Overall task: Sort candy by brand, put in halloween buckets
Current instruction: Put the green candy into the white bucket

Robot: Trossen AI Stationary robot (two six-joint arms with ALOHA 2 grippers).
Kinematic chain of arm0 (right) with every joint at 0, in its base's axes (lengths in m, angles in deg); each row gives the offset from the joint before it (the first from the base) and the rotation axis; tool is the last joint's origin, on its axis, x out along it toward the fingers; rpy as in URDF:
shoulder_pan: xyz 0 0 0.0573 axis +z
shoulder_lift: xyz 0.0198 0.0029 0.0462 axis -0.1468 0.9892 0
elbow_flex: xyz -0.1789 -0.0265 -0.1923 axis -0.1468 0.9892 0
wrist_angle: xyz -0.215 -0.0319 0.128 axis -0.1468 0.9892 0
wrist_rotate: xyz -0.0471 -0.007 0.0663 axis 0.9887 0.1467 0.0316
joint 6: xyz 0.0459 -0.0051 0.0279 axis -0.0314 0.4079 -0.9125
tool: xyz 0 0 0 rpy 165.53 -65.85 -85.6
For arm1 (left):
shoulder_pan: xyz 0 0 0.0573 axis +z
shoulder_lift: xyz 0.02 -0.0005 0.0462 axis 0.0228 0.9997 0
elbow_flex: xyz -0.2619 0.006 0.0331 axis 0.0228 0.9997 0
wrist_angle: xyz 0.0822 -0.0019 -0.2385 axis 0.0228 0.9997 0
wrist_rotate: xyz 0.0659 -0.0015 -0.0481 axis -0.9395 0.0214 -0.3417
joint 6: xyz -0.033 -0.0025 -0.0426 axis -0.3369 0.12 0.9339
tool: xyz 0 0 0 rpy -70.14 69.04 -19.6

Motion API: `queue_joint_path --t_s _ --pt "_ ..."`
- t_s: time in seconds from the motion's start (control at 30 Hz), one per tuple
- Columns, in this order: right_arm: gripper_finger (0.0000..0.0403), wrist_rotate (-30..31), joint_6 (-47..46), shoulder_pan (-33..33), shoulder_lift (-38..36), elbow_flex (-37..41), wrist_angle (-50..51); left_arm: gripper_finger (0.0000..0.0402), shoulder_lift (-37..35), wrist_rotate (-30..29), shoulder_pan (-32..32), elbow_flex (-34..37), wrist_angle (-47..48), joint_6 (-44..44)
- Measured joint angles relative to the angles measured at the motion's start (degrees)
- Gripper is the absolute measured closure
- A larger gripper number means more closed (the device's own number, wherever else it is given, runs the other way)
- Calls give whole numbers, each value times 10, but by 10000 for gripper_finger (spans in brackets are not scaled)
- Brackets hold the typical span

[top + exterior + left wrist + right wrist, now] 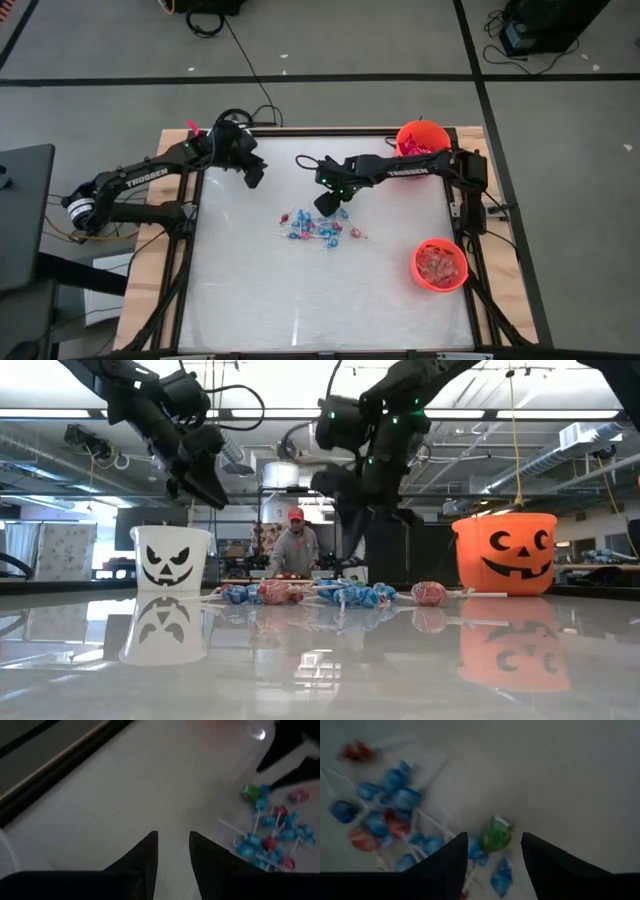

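A small heap of candy (pixel 320 228) lies on the white table's middle: blue and red wrapped lollipops with white sticks (pixel 395 805) and one green piece (pixel 497 834). My right gripper (pixel 328 205) hangs open just above the heap's far edge, fingers pointing down; the green piece shows just beyond the gap between its fingertips (pixel 492 845), untouched. My left gripper (pixel 255 175) is open and empty above the far left of the table, left of the heap (pixel 270 835). A white pail (pixel 170 555) and an orange pail (pixel 505 552), each with a dark face, stand upright on the table.
Two orange buckets stand along the right edge: one at the far corner (pixel 422 138) holding pink and red pieces, one nearer (pixel 440 265) holding candy. The table's near half is bare white surface (pixel 300 310) except for the nearer bucket. A person (pixel 295 545) sits in the room behind.
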Motion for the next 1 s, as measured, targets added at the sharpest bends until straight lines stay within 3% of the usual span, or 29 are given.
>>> queue_joint_path --t_s 0.33,0.6,0.77,1.0 --pt "157 -13 -12 -21 10 41 -43 273 0 -10 0 0 -58 3" --pt "164 -74 -17 -22 33 64 -105 266 1 -28 0 0 -65 1" --pt "194 -61 -20 -22 34 66 -104 266 1 -21 -1 0 -62 -1" --pt "294 -76 -24 -26 32 66 -101 266 1 -9 -2 0 -61 19"
